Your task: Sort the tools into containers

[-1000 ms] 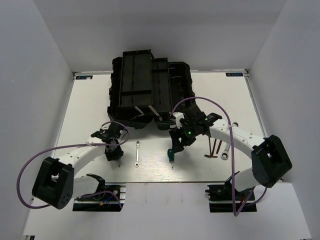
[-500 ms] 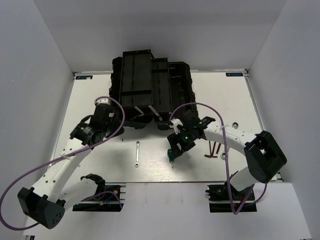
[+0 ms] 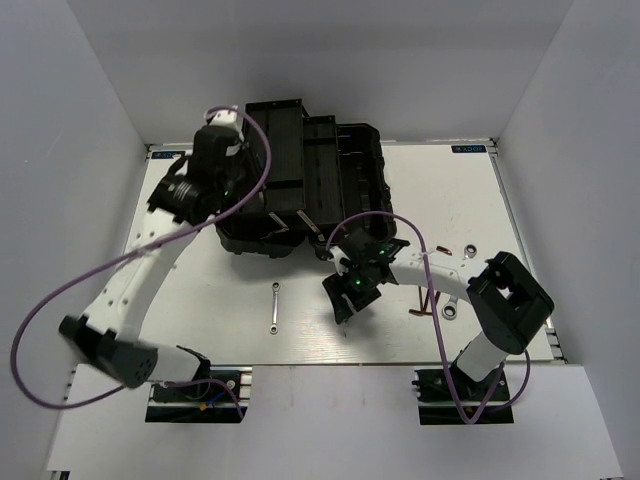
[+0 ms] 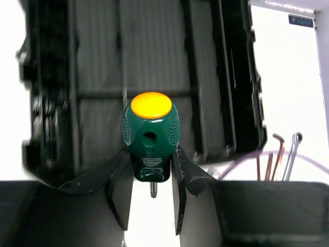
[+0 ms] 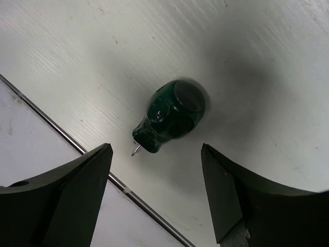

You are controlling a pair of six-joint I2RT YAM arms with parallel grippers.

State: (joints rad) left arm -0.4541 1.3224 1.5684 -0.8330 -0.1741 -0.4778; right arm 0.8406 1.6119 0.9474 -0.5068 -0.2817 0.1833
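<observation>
Your left fingers (image 4: 119, 188) are narrowed onto the collar of the first screwdriver (image 4: 150, 131), just under its green handle. The grip sits there, I judge, because the collar is the slimmest part and the bulbous handle cannot slip back through. The yellow cap shows just past the fingertips, and beyond it lies the open black toolbox (image 4: 97, 62), with a long ribbed compartment straight ahead. That puts the tool where a release should drop it inside, not on the rim (which compartment it would land in, I cannot tell). Off to the right of those fingers, the hex keys (image 4: 270, 159) and the larger wrench (image 4: 292, 154) wait on the bench (image 5: 77, 62).

Your right fingers (image 5: 67, 190) stand wide apart and hold nothing. The second screwdriver (image 5: 172, 116) lies on the bench between them, untouched, with its tip angled toward the left one. The straddle looks like a set-up for closing across the handle. Since the handle is rounded and lies slantwise to the fingers, expect it to roll or twist as they close.
</observation>
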